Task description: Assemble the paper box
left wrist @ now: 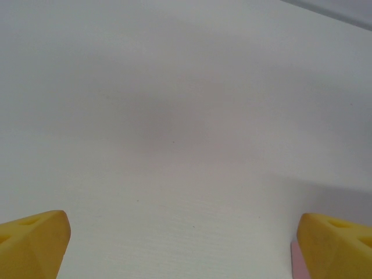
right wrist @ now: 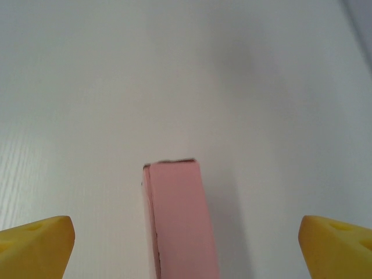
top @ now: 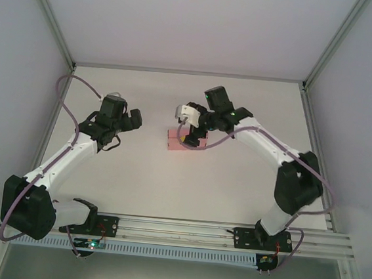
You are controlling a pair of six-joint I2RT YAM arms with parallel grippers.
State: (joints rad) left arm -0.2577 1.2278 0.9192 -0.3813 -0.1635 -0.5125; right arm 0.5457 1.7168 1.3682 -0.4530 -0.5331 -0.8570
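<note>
So there's exactly one paper box (top: 175,140) here, pink, folded into a small rectangular block and not a flat sheet, lying on the white table (top: 234,184) a bit toward 12 o'clock from the middle of the top view. There are two arms and two grippers. The right gripper (right wrist: 186,247) sits right over the box, which pokes out from under it on the 8 o'clock side in the top view. In its own wrist camera the box runs from the 6 o'clock edge up to about the center. The two yellow fingertips (right wrist: 35,244) sit way out at 8 and 4 o'clock, with bare table between each one and the card. So that gripper is spread wide and touching nothing. A dark seam runs down the box's left long edge, and the far end looks squared off. The left gripper (left wrist: 185,250) is off at 9 o'clock from the box in the top view, well apart from it, hanging over bare table. It has two yellow fingertips (left wrist: 32,244) too, parked in the bottom corners of its view, so it's spread wide and empty-handed. A thin pink sliver (left wrist: 294,261) shows beside its 4 o'clock fingertip, too little to say what it is. Two purple cables (top: 69,89) are in view, one looping along each arm.
</note>
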